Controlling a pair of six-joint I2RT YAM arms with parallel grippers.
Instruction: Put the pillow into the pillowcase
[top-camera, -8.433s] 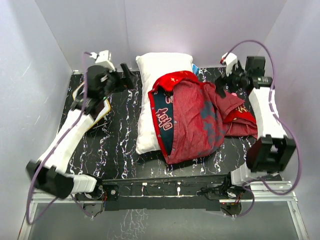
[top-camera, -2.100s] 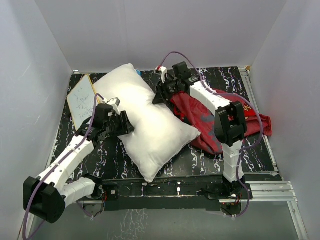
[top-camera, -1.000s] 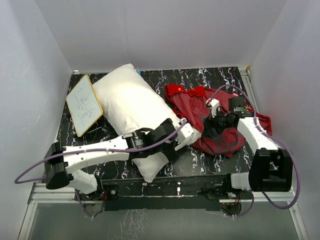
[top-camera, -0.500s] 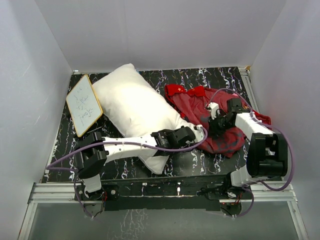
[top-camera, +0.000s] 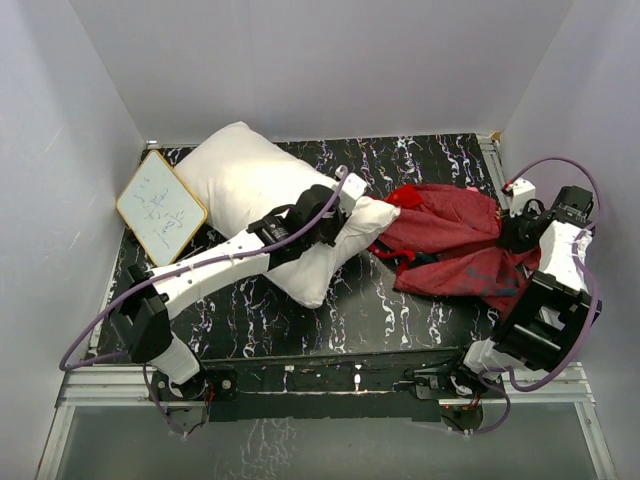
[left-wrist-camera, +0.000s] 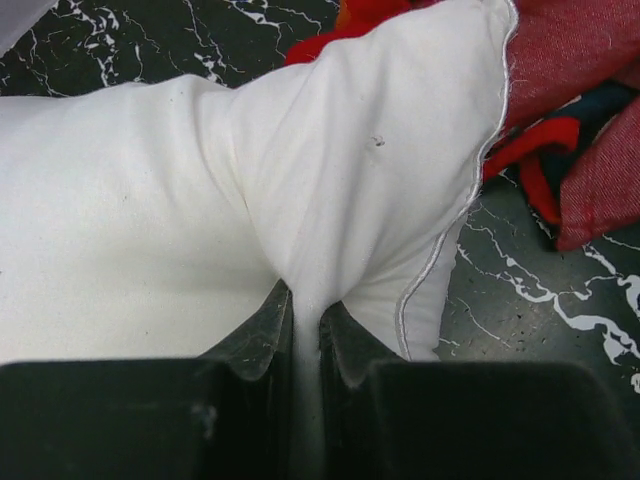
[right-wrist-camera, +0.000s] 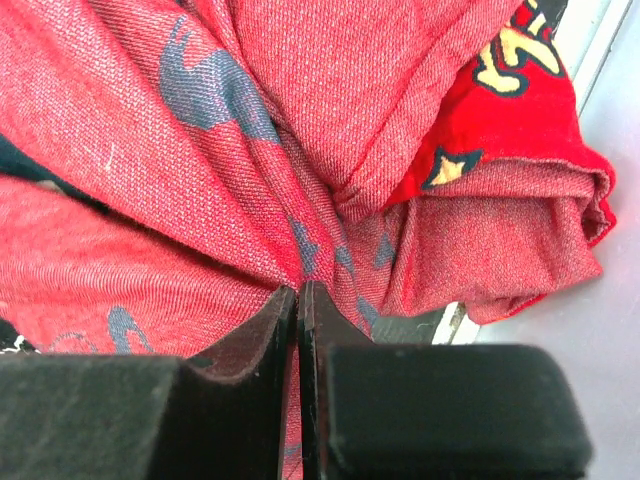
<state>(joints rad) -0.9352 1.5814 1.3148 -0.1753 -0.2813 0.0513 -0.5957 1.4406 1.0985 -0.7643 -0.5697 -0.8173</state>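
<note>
On black, white-veined marble-pattern table, left of centre: plump white fabric pillow, lying diagonally, wholly outside bright red printed cloth pillowcase crumpled just to its right, corner meeting the cloth. Left gripper: pinching a pillow fold near that corner. Right gripper: pressed together on pillowcase fabric at table's right edge. Wood-framed white board at far left.

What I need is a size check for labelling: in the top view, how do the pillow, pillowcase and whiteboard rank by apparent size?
1. The pillow, largest.
2. The pillowcase, bunched up and only a little smaller, so this is a close call.
3. The whiteboard, clearly smallest.
</note>
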